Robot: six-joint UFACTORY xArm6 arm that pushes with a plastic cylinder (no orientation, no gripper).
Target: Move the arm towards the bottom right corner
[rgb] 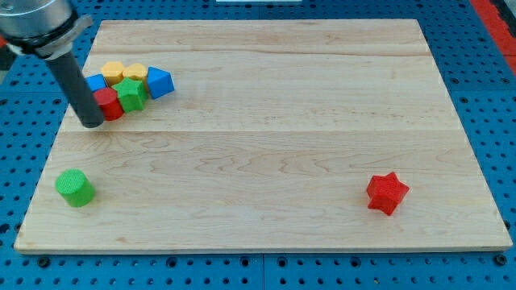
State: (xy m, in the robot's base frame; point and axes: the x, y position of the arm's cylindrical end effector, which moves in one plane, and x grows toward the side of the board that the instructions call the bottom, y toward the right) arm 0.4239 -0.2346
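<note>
My tip [92, 122] rests on the wooden board [266, 137] near its left edge, touching or just left of a red block [109, 104]. That block belongs to a tight cluster at the view's upper left: two yellow blocks [114, 72] [135, 73], a blue block [96, 83] behind the rod, a green star-like block [131, 94] and a blue wedge-like block [160, 82]. A green cylinder [75, 188] stands at the lower left. A red star block [387, 192] sits at the lower right, far from my tip.
The board lies on a blue perforated table [484, 80]. The arm's grey body [36, 20] fills the view's top left corner.
</note>
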